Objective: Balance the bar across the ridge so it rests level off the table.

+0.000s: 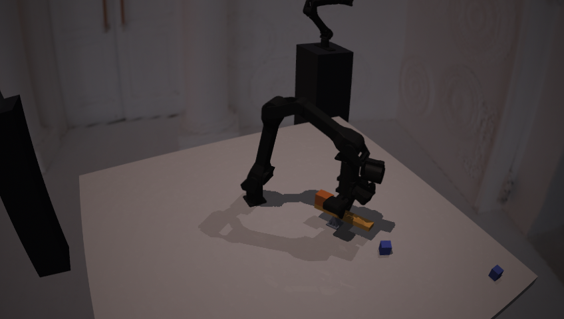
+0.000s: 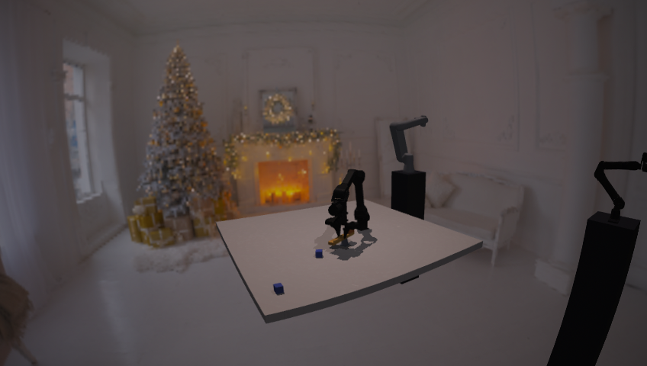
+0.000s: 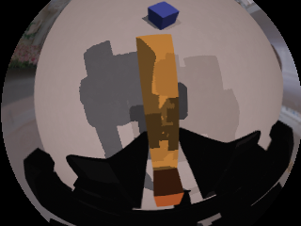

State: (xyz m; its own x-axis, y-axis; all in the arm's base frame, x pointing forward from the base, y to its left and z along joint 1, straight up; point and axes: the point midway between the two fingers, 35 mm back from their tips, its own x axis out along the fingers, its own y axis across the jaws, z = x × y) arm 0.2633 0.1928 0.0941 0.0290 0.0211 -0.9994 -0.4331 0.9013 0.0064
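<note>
The yellow-orange bar (image 1: 363,223) (image 2: 335,240) (image 3: 166,77) lies over the small grey ridge (image 1: 334,224), with an orange block (image 1: 324,197) (image 3: 169,200) at its end nearer the arm's base. Both ends appear off the table; whether it is exactly level I cannot tell. My gripper (image 1: 344,212) (image 2: 342,236) (image 3: 162,134) is slightly open, with the fingers very close on both sides of the bar near its middle, above the ridge. In the wrist view the ridge is mostly hidden under the bar.
One blue cube (image 1: 385,248) (image 2: 319,254) (image 3: 163,15) sits on the table (image 1: 177,284) (image 2: 385,271) beyond the bar's far end. Another blue cube (image 1: 495,273) (image 2: 278,288) lies near the table's corner. Other arms stand on black pedestals off the table.
</note>
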